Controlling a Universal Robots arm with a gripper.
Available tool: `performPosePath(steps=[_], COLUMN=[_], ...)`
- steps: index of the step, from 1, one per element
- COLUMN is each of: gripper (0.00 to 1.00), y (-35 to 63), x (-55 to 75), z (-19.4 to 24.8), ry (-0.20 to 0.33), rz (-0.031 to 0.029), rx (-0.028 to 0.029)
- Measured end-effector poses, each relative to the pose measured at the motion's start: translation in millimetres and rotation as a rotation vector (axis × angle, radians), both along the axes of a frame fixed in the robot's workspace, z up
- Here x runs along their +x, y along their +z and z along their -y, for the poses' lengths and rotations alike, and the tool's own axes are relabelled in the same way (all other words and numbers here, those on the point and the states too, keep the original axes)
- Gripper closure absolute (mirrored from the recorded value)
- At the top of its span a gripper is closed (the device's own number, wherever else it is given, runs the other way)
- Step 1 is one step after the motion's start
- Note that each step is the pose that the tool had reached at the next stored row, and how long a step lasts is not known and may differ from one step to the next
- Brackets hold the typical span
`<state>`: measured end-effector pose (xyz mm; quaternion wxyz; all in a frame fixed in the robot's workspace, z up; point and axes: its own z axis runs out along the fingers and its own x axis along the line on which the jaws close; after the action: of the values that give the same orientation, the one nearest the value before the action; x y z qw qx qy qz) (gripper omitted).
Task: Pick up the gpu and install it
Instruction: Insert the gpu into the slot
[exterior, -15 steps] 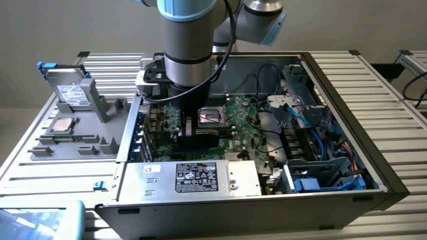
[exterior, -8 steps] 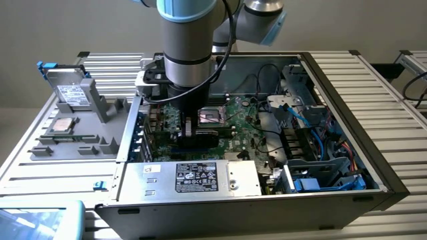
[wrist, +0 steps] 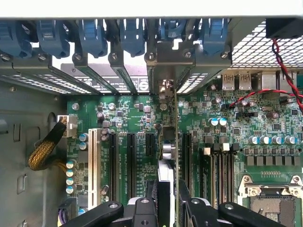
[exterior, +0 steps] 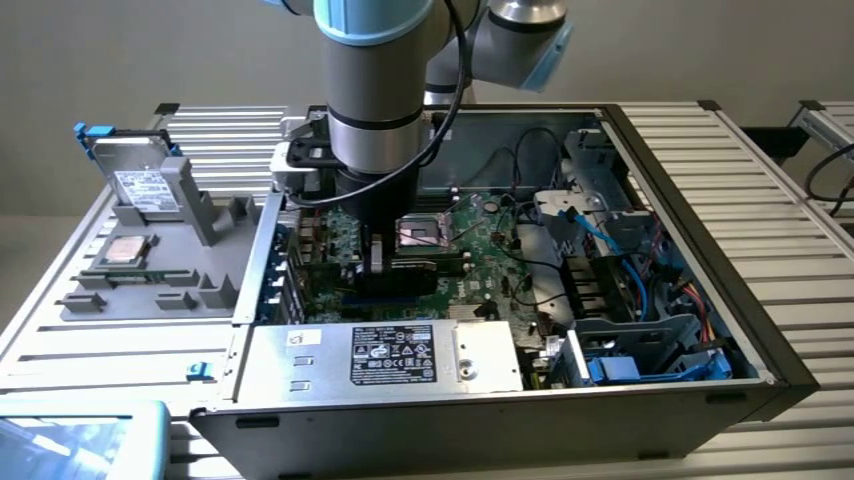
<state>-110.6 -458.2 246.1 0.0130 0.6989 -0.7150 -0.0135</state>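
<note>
Over the motherboard (wrist: pixel 137 118) slots, hand (wrist: pixel 166 196) clamped the gpu (wrist: pixel 175 142) edge-on by its top edge: judged light, stiff, fragile; best held by board edges.

A plain grey-beige wall (exterior: pixel 160 50) closes the far side of the scene, evenly lit — no hard shadows. The surface (exterior: pixel 747 170) is made of ribbed, pale metal slats running to the exterior view's right and left. A second slatted edge (exterior: pixel 825 118) shows at far right.

Glossy green gpu (wrist: pixel 175 142), metal bracket (wrist: pixel 166 64)
</note>
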Motion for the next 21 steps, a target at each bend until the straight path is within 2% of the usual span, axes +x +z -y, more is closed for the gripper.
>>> performPosePath(steps=[21], gripper=[0.72], y=[-3.2], x=[-1.6], z=[0.0], ry=[0.0], rz=[0.0001], rx=[0.0002])
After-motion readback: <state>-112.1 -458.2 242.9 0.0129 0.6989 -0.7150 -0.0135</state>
